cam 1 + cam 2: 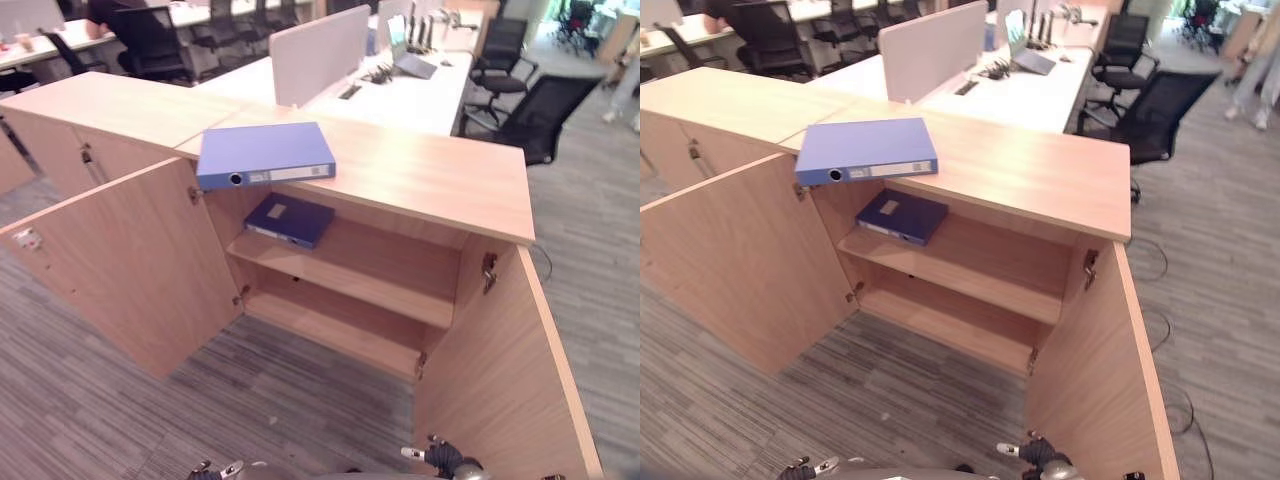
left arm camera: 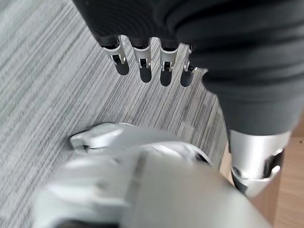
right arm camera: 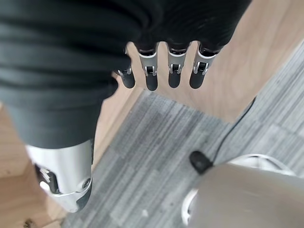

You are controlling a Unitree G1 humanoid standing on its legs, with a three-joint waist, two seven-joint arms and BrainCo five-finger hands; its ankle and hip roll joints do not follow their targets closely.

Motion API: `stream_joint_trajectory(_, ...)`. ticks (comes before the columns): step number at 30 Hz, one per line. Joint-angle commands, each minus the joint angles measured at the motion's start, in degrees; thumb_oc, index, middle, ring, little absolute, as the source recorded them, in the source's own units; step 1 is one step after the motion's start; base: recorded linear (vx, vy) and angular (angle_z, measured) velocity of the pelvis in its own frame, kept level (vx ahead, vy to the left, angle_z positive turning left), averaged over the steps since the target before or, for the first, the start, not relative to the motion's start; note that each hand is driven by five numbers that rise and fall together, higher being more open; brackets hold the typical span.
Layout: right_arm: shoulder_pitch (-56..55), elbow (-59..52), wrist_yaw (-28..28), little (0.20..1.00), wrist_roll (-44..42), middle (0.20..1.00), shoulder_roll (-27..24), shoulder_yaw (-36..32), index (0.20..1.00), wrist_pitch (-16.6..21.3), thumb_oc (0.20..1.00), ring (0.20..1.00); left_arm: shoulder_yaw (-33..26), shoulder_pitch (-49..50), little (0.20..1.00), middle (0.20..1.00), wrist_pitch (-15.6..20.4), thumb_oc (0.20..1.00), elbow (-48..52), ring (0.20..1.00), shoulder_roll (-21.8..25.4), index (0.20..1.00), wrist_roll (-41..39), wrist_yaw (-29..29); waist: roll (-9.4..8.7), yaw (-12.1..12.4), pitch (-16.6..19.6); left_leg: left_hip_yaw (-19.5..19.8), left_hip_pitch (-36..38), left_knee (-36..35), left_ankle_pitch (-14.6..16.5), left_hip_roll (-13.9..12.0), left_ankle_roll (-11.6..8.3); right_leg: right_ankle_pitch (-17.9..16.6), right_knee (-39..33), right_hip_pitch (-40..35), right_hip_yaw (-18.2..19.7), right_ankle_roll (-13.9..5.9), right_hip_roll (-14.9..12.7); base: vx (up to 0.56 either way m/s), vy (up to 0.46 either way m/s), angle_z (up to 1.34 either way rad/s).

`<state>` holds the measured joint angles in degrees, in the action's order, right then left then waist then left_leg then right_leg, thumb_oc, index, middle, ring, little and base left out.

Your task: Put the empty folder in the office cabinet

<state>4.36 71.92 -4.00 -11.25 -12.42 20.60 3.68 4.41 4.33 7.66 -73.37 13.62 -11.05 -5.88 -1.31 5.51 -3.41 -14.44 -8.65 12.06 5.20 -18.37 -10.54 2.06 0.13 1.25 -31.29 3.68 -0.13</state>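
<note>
Light blue flat lever-arch folder [image 1: 265, 153] lying on the left of the wooden office cabinet's top [image 1: 420, 170], near corner overhanging the edge. Darker blue folder [image 1: 289, 219] on the upper shelf [image 1: 370, 262], far end visible under the top. Both doors swung open. Left hand [image 2: 152, 66] and right hand [image 3: 161, 71] low over grey carpet [image 1: 150, 410], fingers straight, holding nothing.

Colours and patterns noted

We recorded a periwinkle-blue folder [image 1: 265, 152] with a white spine label, a navy folder [image 1: 288, 219], a light wood-grain cabinet [image 1: 430, 175], grey striped carpet [image 1: 120, 400], and silver, dark-tipped fingers [image 2: 142, 64] on the left hand [image 2: 118, 21].
</note>
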Motion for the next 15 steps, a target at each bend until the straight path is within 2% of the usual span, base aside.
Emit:
stream_joint_trajectory(1, 3.18, -0.11, -0.64, 1.000, -0.53, 1.000, -0.36, -0.74, 1.000, 1.91, 1.000, 1.000, -0.46, -0.43, 1.000, 1.000, 1.92, 1.000, 0.49, 1.000, 2.12, 1.000, -3.03, -1.82, -0.91, 4.08, -3.96, 4.22, 0.35, -4.04, -8.50, 1.63, 4.34, -2.92, -5.13, -2.10, -1.49, -9.48, -2.58, 0.13, 0.192, -0.82)
stream_joint_trajectory(2, 3.21, 0.14, -0.79, 1.000, -0.61, 1.000, -0.51, -0.62, 1.000, 1.86, 1.000, 1.000, -0.56, -0.50, 1.000, 1.000, 2.38, 1.000, 0.65, 1.000, 2.04, 1.000, -4.61, -2.11, 0.22, 4.53, -4.11, 9.03, 0.25, -10.95, -12.46, 0.55, 2.88, -1.82, -5.13, -2.88, 0.84, -9.36, -2.10, 0.13, 0.200, -0.58)
stream_joint_trajectory(3, 3.21, 0.13, -0.79, 1.000, -0.62, 1.000, -0.53, -0.62, 1.000, 1.86, 1.000, 1.000, -0.55, -0.51, 1.000, 1.000, 2.39, 1.000, 0.64, 1.000, 2.02, 1.000, -4.62, -2.11, 0.26, 4.52, -4.12, 9.01, 0.40, -11.21, -12.63, 0.52, 2.83, -1.80, -5.13, -2.91, 0.83, -9.32, -2.05, 0.15, 0.307, -0.61)
stream_joint_trajectory(4, 3.24, 0.46, -1.03, 1.000, -0.84, 1.000, -0.94, -1.24, 1.000, 1.68, 1.000, 1.000, -0.60, -0.43, 1.000, 1.000, 2.46, 1.000, 0.81, 1.000, 1.62, 1.000, -5.71, -2.14, 1.29, 4.04, -4.02, 11.09, 0.15, -14.62, -14.50, -0.65, 1.98, -0.99, -5.13, -3.57, 2.55, -9.53, -2.29, 0.06, 0.305, -0.47)
stream_joint_trajectory(6, 3.10, 0.92, -1.13, 1.000, -0.74, 1.000, -1.38, -1.91, 1.000, 1.49, 1.000, 1.000, -0.51, -0.63, 1.000, 1.000, 2.41, 1.000, 0.53, 1.000, 1.24, 1.000, -6.14, -1.94, 2.23, 3.64, -3.60, 12.24, 0.28, -15.38, -15.90, -0.43, 1.84, -1.50, -5.13, -3.53, 3.31, -9.59, -3.13, 0.08, 0.361, -0.51)
stream_joint_trajectory(9, 2.70, 1.55, -0.99, 1.000, -0.77, 1.000, -2.07, -2.74, 1.000, 1.35, 1.000, 1.000, -0.22, -0.32, 1.000, 1.000, 2.41, 1.000, 0.50, 1.000, 0.64, 1.000, -6.40, -1.74, 3.80, 3.19, -2.67, 13.59, 1.56, -15.65, -14.56, 0.21, 0.91, -1.58, -5.13, -3.41, 4.21, -9.97, -3.26, 0.07, 0.275, -0.53)
stream_joint_trajectory(10, 2.58, 2.16, -1.20, 1.000, -1.06, 1.000, -2.68, -3.68, 1.000, 1.30, 1.000, 1.000, 0.43, -0.71, 1.000, 1.000, 2.50, 1.000, 0.22, 1.000, 0.17, 1.000, -6.58, -1.49, 4.40, 2.98, -2.18, 15.94, 1.51, -13.65, -12.45, 1.71, 0.49, -2.50, -5.13, -3.21, 4.87, -10.23, -4.60, 0.10, 0.495, -0.50)
stream_joint_trajectory(11, 2.60, 2.44, -1.03, 1.000, -1.17, 1.000, -2.87, -4.05, 1.000, 1.09, 1.000, 1.000, 0.56, -1.08, 1.000, 1.000, 2.38, 1.000, -0.17, 1.000, 0.08, 1.000, -6.55, -1.32, 4.63, 2.50, -1.72, 16.52, 1.49, -13.06, -11.12, 2.31, 0.40, -2.57, -5.13, -3.35, 4.77, -10.47, -5.43, 0.07, 0.377, -0.25)
stream_joint_trajectory(12, 2.60, 2.44, -1.03, 1.000, -1.17, 1.000, -2.87, -4.05, 1.000, 1.09, 1.000, 1.000, 0.56, -1.08, 1.000, 1.000, 2.38, 1.000, -0.17, 1.000, 0.08, 1.000, -6.55, -1.32, 4.62, 2.47, -1.69, 16.55, 1.43, -13.04, -11.12, 2.33, 0.40, -2.57, -5.13, -3.32, 4.73, -10.47, -5.44, 0.08, 0.407, -0.27)
stream_joint_trajectory(13, 2.34, 2.69, -1.13, 1.000, -1.37, 1.000, -3.12, -5.33, 1.000, 0.73, 1.000, 1.000, 1.52, -1.48, 1.000, 1.000, 2.32, 1.000, -0.57, 1.000, -0.25, 1.000, -6.26, -1.08, 4.82, 1.35, -1.81, 16.15, 0.85, -9.71, -8.76, 3.70, 0.90, -3.62, -5.13, -3.72, 4.68, -11.52, -8.03, 0.07, 0.455, -0.09)
stream_joint_trajectory(15, 1.69, 2.53, -0.84, 1.000, -1.41, 1.000, -3.23, -6.23, 1.000, 0.28, 1.000, 1.000, 2.53, -2.36, 1.000, 1.000, 2.35, 1.000, -0.57, 1.000, 0.07, 1.000, -5.84, -0.62, 4.41, 0.38, -1.94, 14.99, 0.12, -6.18, -6.07, 6.28, 1.70, -5.12, -5.13, -4.52, 4.67, -12.38, -11.24, 0.10, 0.522, 0.03)
